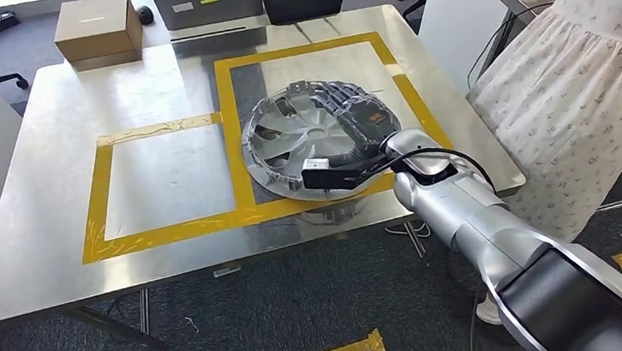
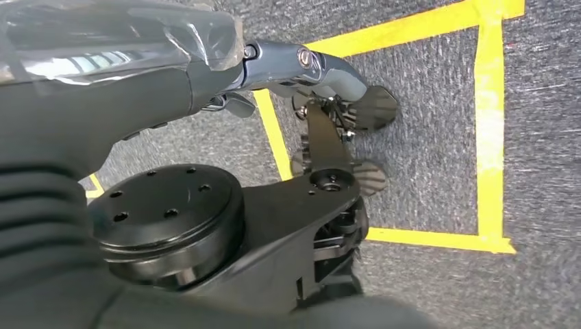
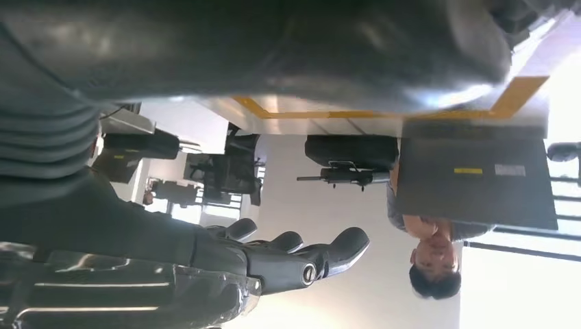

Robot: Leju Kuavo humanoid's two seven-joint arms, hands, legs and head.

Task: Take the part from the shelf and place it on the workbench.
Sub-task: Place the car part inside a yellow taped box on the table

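Observation:
The part, a silver wheel cover [image 1: 299,134], lies on the steel workbench [image 1: 152,79] inside the right yellow-taped rectangle [image 1: 228,106], its near rim over the tape. My right hand [image 1: 353,111] reaches over its right side, palm down. In the right wrist view the dark fingers [image 3: 301,264] are stretched out and apart. My left hand [image 2: 205,68] hangs over the floor, thumb sticking out, holding nothing.
A second taped rectangle [image 1: 98,192] marks the workbench's left half. A cardboard box [image 1: 97,28] stands at its far left corner. A person in a light dress [image 1: 582,72] stands close by the bench's right side. Yellow tape [image 2: 490,123] lines the dark carpet.

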